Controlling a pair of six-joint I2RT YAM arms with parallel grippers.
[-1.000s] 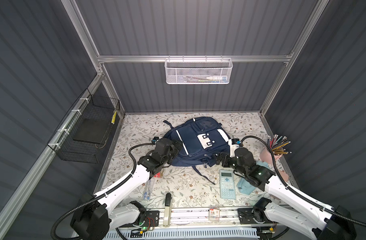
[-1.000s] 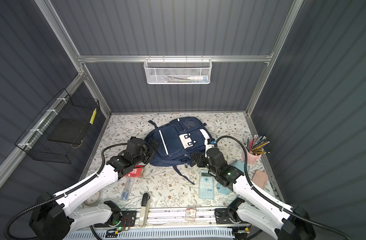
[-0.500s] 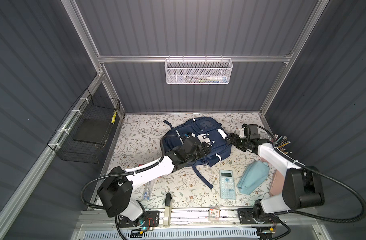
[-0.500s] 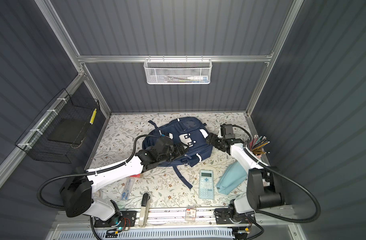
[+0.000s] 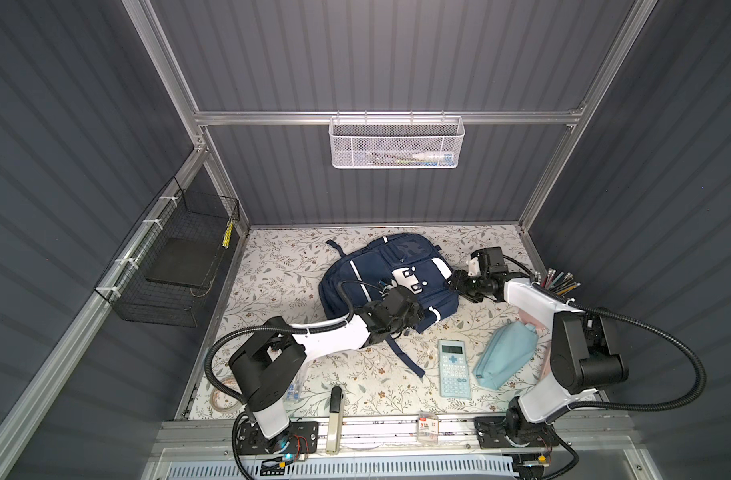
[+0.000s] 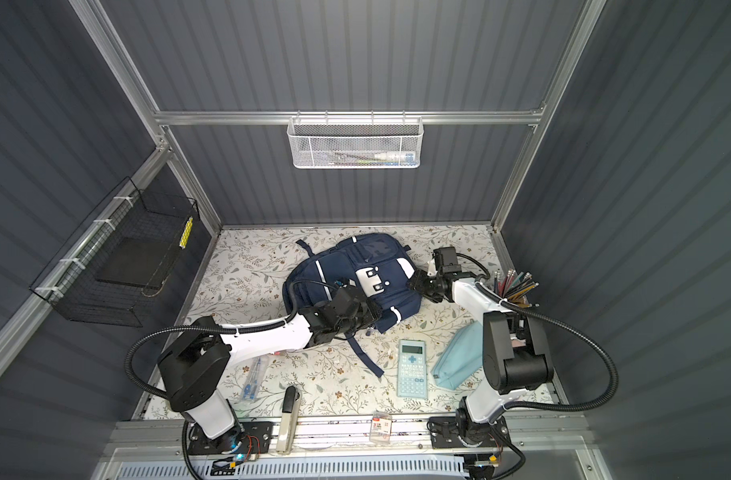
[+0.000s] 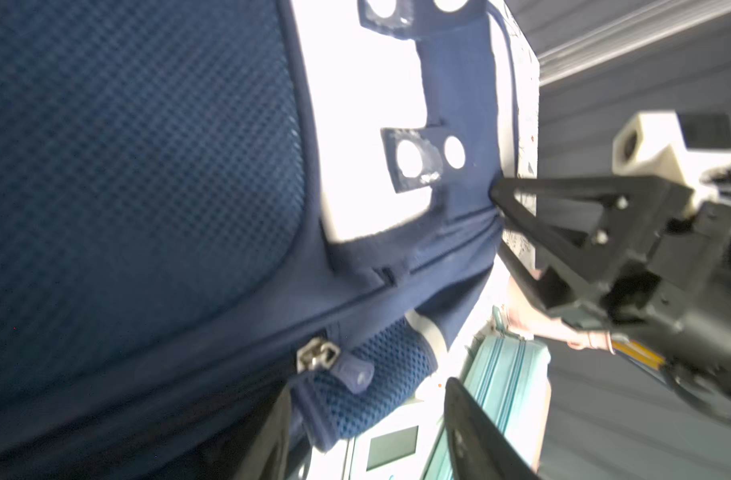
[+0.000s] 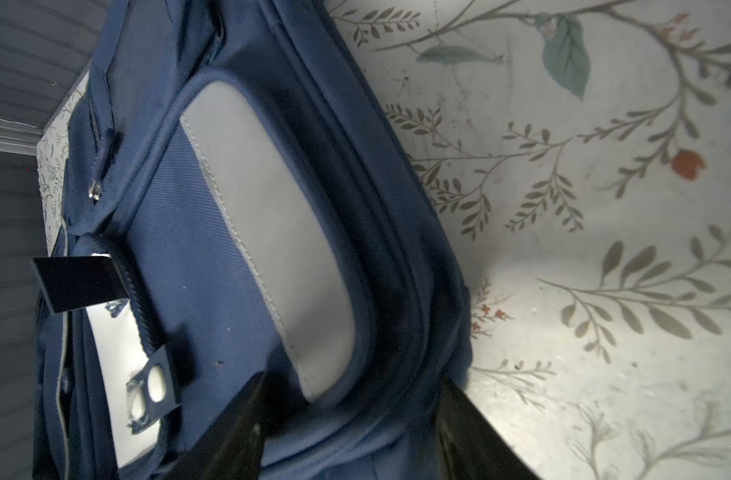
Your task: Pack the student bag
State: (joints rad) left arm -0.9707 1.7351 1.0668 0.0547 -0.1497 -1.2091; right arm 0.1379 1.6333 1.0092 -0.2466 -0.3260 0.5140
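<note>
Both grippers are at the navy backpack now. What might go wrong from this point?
1. The left gripper has its jaws either side of the mesh pocket corner, beside the zip pull; closing may pinch mesh instead of the pull.
2. The right gripper straddles the student bag at its thick side edge; it may catch only a fold and slip.
3. The bag's loose strap ends near the calculator; dragging the bag could sweep it.
</note>
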